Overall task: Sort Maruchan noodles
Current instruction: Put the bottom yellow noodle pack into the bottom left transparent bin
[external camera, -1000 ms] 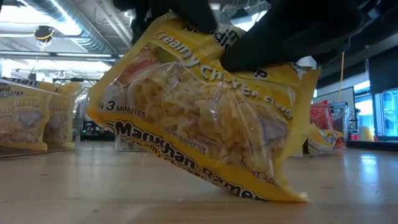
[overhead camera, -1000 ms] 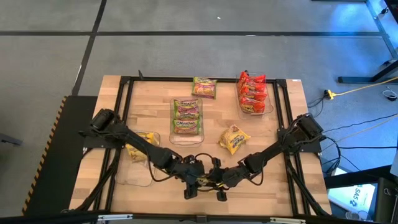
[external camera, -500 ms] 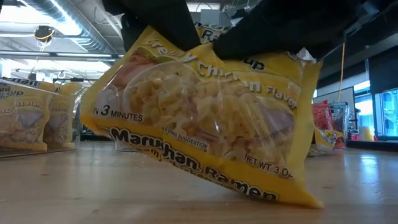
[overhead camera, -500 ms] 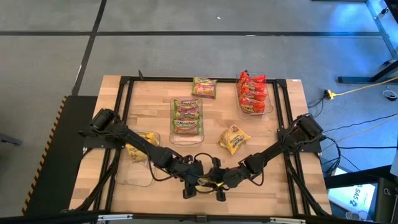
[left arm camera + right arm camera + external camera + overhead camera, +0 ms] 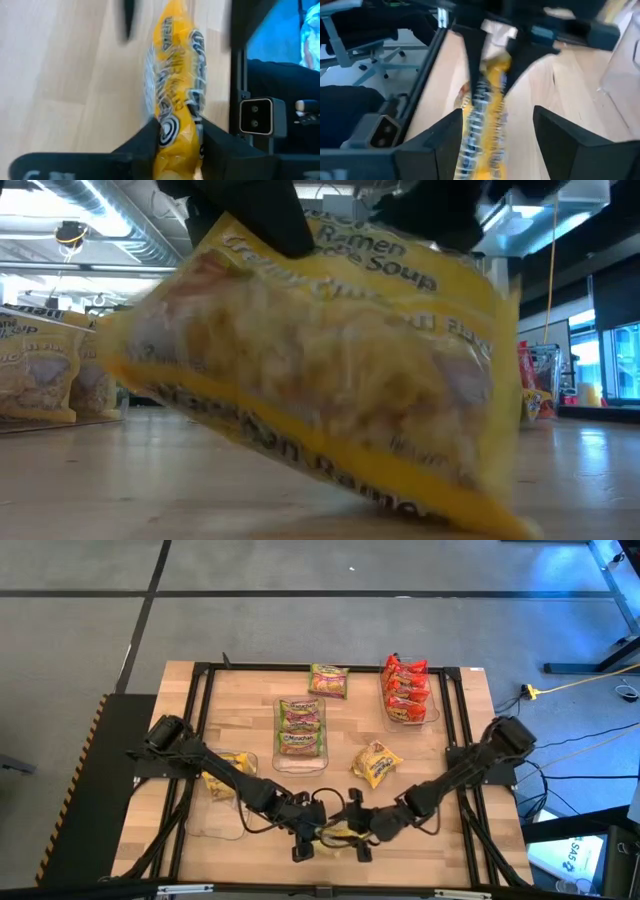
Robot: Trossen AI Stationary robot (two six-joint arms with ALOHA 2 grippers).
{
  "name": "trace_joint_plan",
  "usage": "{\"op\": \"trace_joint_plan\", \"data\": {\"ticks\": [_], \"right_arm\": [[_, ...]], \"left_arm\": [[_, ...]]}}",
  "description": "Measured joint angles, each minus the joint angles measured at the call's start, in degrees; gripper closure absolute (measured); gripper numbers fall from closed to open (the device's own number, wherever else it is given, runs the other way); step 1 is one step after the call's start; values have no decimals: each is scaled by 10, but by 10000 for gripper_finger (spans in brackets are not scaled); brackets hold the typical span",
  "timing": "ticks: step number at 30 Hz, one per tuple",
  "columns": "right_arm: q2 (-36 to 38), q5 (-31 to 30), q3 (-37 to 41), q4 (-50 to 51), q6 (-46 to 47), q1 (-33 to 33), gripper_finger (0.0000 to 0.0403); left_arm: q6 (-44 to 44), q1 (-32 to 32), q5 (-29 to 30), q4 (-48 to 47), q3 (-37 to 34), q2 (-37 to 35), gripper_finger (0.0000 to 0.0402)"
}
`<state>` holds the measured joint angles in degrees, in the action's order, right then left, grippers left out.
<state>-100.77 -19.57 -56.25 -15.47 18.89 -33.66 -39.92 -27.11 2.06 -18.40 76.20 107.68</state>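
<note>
A yellow Maruchan packet point(image 5: 340, 837) hangs near the table's near edge, in the middle, and fills the low view point(image 5: 320, 370). My left gripper point(image 5: 312, 833) is shut on it. My right gripper point(image 5: 364, 830) is open; its fingers stand apart on either side of the packet point(image 5: 487, 115) without touching it. Another yellow packet point(image 5: 377, 762) and a green one point(image 5: 328, 680) lie flat on the table. Green packets point(image 5: 299, 727), red packets point(image 5: 406, 690) and yellow packets point(image 5: 222, 778) sit in clear bins. My left gripper pinches the yellow packet between its two fingers at the packet's upper edge point(image 5: 176, 131), coming from the table's left side. The packet hangs tilted below the fingers, on edge, with its lower corner point(image 5: 495, 515) down at the table top.
Three clear bins stand on the table: left point(image 5: 215, 810), middle point(image 5: 300, 755) and far right point(image 5: 425, 715). A black frame point(image 5: 200, 690) runs round the wooden top. Bare wood lies between the bins and the near edge.
My right gripper has come off the packet's upper edge and risen a little. The packet, still in my left gripper, has swung and tipped, its printed face turning upward in the low view.
</note>
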Motion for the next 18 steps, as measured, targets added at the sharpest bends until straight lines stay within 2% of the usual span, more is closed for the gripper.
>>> {"op": "trace_joint_plan", "data": {"ticks": [7,11,18], "right_arm": [[29,-110,0,78,-28,-47,205],[45,-119,0,88,-28,-55,218],[55,-129,0,102,-28,-74,232]], "left_arm": [[0,0,1,1,0,0,337],[2,0,1,0,0,0,355],[2,-7,2,-2,-1,-8,359]]}}
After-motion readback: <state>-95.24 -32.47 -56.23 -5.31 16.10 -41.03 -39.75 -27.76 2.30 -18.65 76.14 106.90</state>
